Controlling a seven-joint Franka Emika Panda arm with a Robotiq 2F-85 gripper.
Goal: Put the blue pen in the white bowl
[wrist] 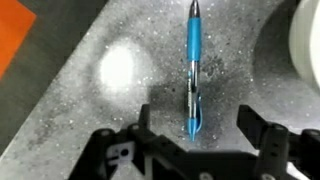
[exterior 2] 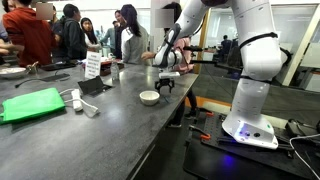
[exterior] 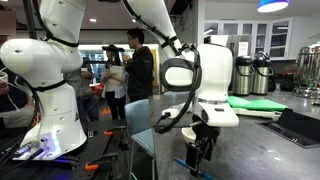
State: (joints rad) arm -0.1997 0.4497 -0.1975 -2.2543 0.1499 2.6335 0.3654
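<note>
Wide grey speckled counter fills the scene, and the white Panda arm leans over it from its base beside the counter's edge. Far along the counter lies a flat green sheet, well apart from the action. The white bowl sits upright on the counter, just beside the gripper, which hangs low over the surface. Down to the wrist view: the claw is released, fingers spread wide. The blue pen lies flat on the counter, outside the bowl, its near tip in the gap between the fingers, touching neither.
</note>
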